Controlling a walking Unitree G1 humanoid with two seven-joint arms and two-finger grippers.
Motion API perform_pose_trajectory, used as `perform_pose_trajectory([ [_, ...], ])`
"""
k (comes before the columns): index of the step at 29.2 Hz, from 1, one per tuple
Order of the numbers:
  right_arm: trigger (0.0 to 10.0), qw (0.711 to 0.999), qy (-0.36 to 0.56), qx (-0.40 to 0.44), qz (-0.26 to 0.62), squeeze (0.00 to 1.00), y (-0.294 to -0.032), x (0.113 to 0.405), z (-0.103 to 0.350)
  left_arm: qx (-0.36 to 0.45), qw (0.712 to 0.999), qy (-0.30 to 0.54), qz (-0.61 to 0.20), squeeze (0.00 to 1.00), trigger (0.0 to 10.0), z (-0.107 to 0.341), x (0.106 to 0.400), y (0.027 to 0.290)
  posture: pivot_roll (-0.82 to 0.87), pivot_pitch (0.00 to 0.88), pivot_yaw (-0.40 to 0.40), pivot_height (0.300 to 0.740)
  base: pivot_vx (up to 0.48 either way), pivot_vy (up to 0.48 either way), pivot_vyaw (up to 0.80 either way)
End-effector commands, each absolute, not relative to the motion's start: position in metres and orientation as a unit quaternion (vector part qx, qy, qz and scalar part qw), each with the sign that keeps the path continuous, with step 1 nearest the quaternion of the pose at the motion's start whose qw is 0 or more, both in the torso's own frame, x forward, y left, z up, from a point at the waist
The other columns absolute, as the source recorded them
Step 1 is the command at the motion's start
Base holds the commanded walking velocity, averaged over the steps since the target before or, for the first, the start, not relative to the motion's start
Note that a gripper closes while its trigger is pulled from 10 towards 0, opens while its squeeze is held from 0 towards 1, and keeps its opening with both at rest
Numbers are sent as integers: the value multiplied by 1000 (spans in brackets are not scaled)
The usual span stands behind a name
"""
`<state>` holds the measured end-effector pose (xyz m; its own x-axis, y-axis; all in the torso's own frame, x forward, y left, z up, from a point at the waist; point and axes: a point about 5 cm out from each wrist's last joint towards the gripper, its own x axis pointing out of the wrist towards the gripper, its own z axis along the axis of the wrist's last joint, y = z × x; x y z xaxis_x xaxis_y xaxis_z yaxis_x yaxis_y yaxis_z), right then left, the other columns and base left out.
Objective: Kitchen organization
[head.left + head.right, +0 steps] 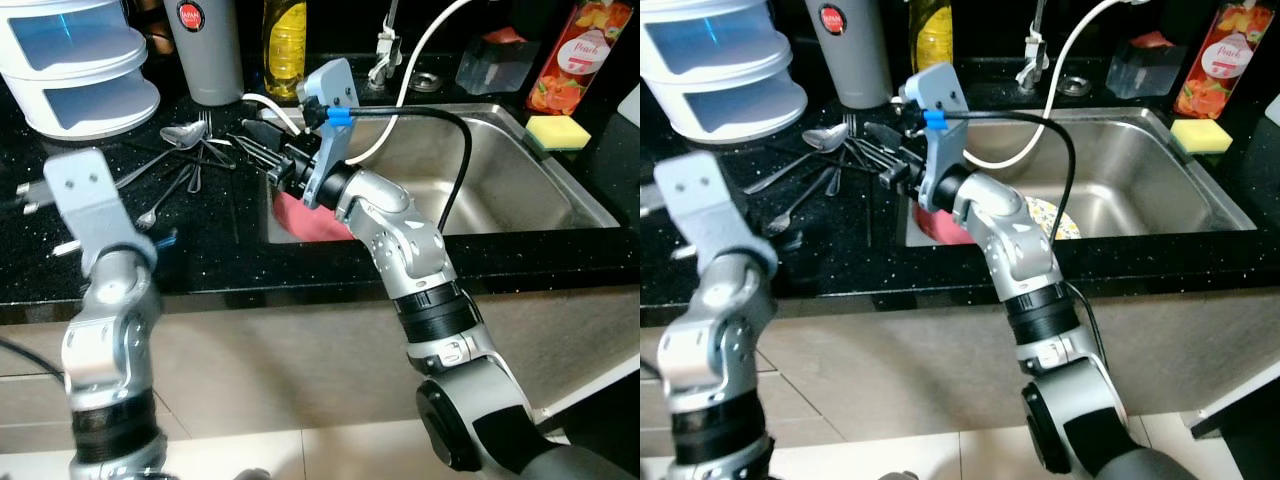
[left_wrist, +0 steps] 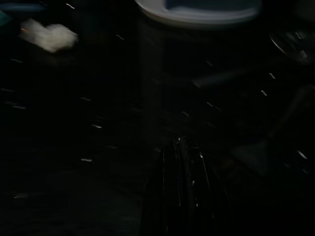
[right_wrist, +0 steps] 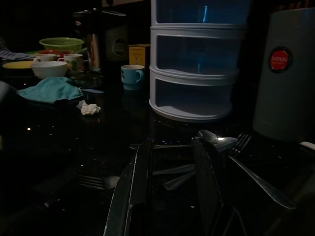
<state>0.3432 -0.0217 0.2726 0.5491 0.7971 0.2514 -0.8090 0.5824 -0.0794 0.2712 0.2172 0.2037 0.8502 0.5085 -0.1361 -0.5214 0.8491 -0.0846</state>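
Silver left arm [image 1: 100, 300] is moving, finger state indeterminate. Right gripper [image 1: 258, 146], its 2 black fingers [image 3: 140, 182] apart, hovers over scattered steel cutlery [image 1: 180, 160] on black speckled countertop [image 1: 200, 250].

A black speckled countertop [image 1: 220, 250] runs across the kitchen, with a stainless steel sink [image 1: 520, 180] sunk into it and a faucet [image 1: 385, 45] with a white hose [image 1: 420, 60] at its back edge. Below the counter the front [image 1: 300, 350] is beige, and pale floor tiles [image 1: 300, 455] show beneath. The far end of the counter [image 3: 29, 132] lies in deep shade
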Motion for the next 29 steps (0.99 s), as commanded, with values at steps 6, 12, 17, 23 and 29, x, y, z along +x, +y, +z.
perform_pose_trajectory([
  [6, 10000, 875, -137, 25, 464, 0, -16, 343, 274, -70, 950, 58, 299, 0, 10000, 200, 261, 222, 267, 0, -15, 740, 0, 0, 0],
  [12, 10000, 874, -136, 21, 467, 0, -16, 342, 273, -74, 948, 62, 302, 0, 10000, 198, 263, 223, 260, 0, -10, 740, 0, 0, 0],
  [17, 10000, 875, -137, 23, 464, 0, -16, 341, 273, -54, 949, 73, 302, 0, 10000, 195, 264, 224, 245, 0, -2, 740, 0, 0, 0],
  [23, 10000, 876, -132, 22, 463, 0, -19, 341, 269, -64, 954, 60, 285, 1000, 10000, 199, 266, 218, 239, 0, -8, 740, 0, 0, 0],
  [29, 10000, 874, -135, 21, 467, 0, -16, 340, 271, -60, 953, 68, 290, 1000, 10000, 196, 265, 220, 231, 0, 0, 740, 0, 0, 0],
])
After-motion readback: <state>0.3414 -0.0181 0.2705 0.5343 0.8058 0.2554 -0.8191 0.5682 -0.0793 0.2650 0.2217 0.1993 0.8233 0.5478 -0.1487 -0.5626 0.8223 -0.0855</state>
